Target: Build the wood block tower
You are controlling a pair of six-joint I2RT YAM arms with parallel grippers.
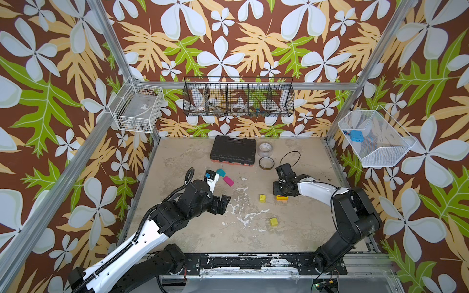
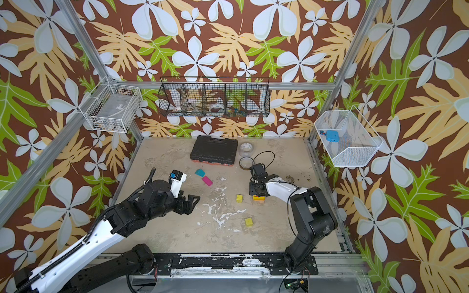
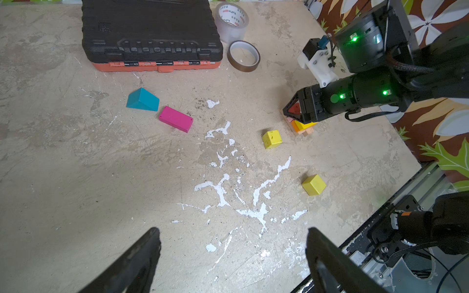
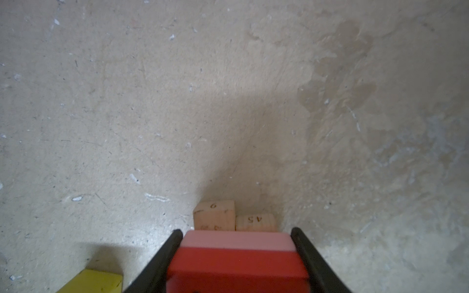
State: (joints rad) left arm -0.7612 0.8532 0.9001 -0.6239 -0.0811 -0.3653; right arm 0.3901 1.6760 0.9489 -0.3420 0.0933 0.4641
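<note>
On right wall, mesh basket (image 1: 385,155) holds blue gadget (image 1: 355,136); right tool (image 4: 236,231) grips red block (image 4: 237,265); left tool (image 3: 232,229) wide.

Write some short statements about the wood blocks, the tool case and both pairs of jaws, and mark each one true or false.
1. The jaws of the left gripper are closed on a block. False: they stand wide apart, empty.
2. The jaws of the right gripper grip a red wood block. True.
3. The teal wood wedge tops the small block tower. False: it lies on the beige table beside the magenta rectangular block.
4. Two yellow wood cubes lie loose on the table. True.
5. The black plastic tool case lies open. False: it is closed.
</note>
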